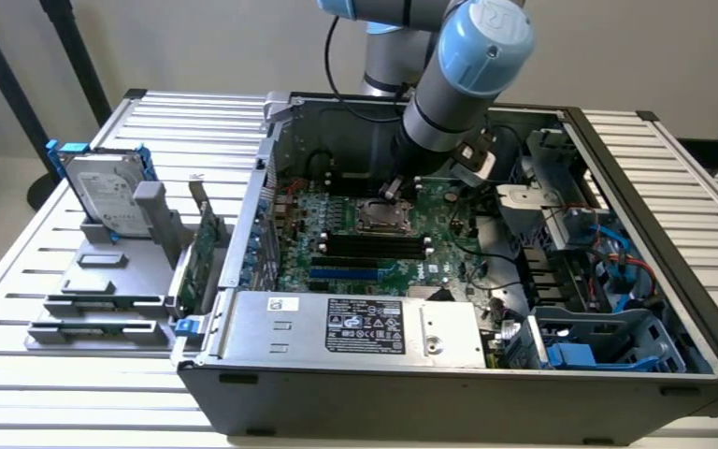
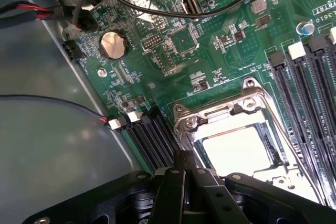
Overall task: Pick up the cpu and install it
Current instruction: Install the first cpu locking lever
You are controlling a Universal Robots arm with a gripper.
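Note:
Inside the metal frame of the socket [image 2: 181, 124] on the green motherboard [image 2: 210, 51] lies the cpu [image 2: 239, 150], a pale silver square that looks flat. My gripper [image 2: 185, 170] hangs just beside and above the socket's edge, its black fingers pressed together with nothing between them. From the exterior view, the arm reaches down into the open computer case [image 1: 459, 388] and my gripper [image 1: 393, 194] hovers right over the socket [image 1: 384, 220] in the middle of the board.
Long black memory slots [image 2: 310, 93] flank the socket. A coin battery [image 2: 113, 44] and loose cables [image 2: 52, 11] lie near the case wall. A hard drive with blue rails [image 1: 104, 192] stands on a grey rack outside the case, at the exterior view's left. The power supply [image 1: 359, 327] fills the case's near side.

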